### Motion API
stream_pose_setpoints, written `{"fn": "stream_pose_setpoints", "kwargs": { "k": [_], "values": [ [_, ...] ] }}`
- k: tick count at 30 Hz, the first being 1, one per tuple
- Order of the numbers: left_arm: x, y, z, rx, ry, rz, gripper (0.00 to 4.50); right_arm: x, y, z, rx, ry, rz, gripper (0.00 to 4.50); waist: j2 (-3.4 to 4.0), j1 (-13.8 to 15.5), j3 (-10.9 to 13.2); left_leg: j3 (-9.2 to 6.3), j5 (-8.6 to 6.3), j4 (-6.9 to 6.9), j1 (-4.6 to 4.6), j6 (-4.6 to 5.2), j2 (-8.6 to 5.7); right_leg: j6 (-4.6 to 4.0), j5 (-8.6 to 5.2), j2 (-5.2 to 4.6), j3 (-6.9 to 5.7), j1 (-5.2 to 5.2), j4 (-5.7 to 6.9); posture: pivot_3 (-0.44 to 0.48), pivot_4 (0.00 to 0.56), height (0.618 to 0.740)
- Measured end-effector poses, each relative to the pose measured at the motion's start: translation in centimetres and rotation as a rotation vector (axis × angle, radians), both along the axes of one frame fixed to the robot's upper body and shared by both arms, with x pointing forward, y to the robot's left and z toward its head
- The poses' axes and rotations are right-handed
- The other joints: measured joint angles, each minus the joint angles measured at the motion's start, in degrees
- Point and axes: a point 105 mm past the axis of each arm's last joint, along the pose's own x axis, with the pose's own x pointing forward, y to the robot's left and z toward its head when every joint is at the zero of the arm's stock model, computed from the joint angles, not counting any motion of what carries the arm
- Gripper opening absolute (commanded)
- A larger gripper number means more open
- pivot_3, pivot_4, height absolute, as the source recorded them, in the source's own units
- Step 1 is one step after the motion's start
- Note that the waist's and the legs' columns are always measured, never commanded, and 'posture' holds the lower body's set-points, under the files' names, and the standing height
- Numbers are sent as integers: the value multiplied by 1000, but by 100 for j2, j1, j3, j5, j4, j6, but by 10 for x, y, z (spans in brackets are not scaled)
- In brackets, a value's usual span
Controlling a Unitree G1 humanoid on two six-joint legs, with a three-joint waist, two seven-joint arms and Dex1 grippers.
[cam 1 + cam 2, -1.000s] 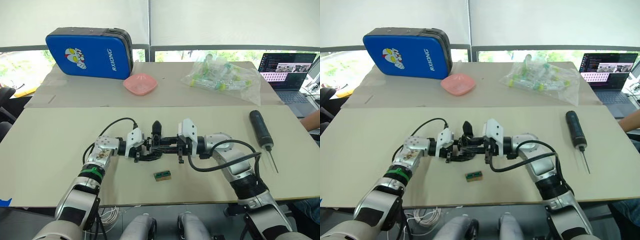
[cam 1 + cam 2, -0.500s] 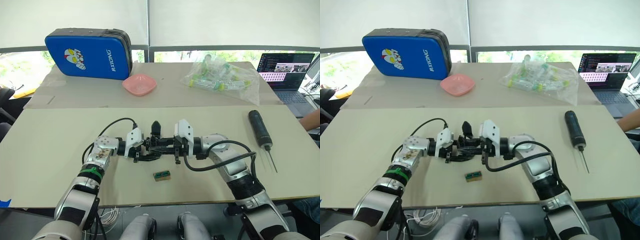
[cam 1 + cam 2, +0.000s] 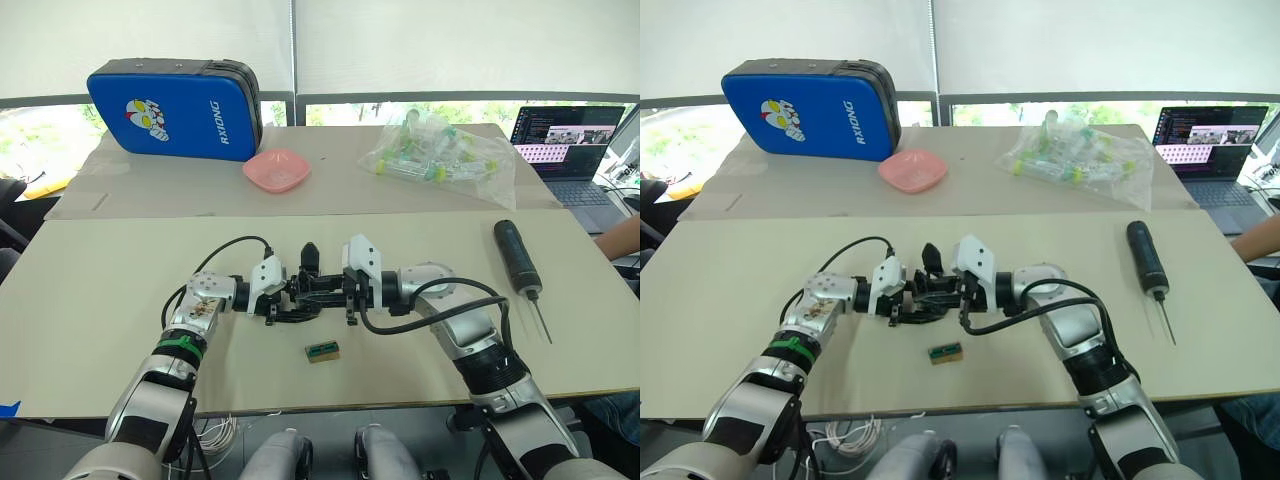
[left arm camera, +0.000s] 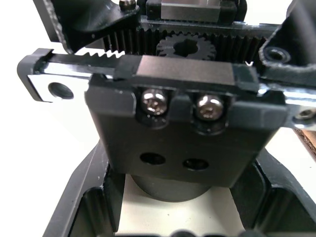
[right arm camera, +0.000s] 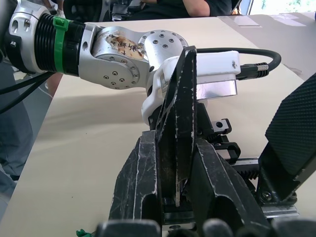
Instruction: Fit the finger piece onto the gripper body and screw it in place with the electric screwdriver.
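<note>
The gripper body [image 3: 303, 288] sits on the table centre, its one pointed finger [image 3: 311, 257] sticking up. My left gripper [image 3: 284, 297] is shut on it from the left; the left wrist view shows its block [image 4: 182, 133] with two screws, a toothed rack and a gear. My right gripper [image 3: 335, 290] comes in from the right, shut on the finger piece [image 5: 177, 123], a thin black wedge held upright and touching the body's rack. The electric screwdriver [image 3: 521, 257] lies on the table to the right, bit toward me, apart from both grippers.
A small green-and-brown part [image 3: 323, 351] lies just in front of the grippers. At the back stand a blue case [image 3: 175, 105], a pink bowl [image 3: 275, 169] and a clear bag of parts [image 3: 440, 147]. A laptop [image 3: 570, 145] and a person's arm [image 3: 622, 238] are at the right edge.
My right gripper has edged left with the finger piece, closing in on the gripper body. The left gripper and the screwdriver stay where they were.
</note>
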Motion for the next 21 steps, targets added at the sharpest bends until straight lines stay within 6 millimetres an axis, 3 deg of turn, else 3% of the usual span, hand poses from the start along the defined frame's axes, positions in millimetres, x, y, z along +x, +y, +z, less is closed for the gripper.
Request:
{"fn": "stream_pose_setpoints", "kwargs": {
  "k": [21],
  "values": [
    [-3,1,0,-2,2,22,2329,-1,3,3,-45,10,5,388,0,-12,-1,1,-1,-11,2,1,0,0,-1,0,0,-1,-7,0,150,740]
  ]
}}
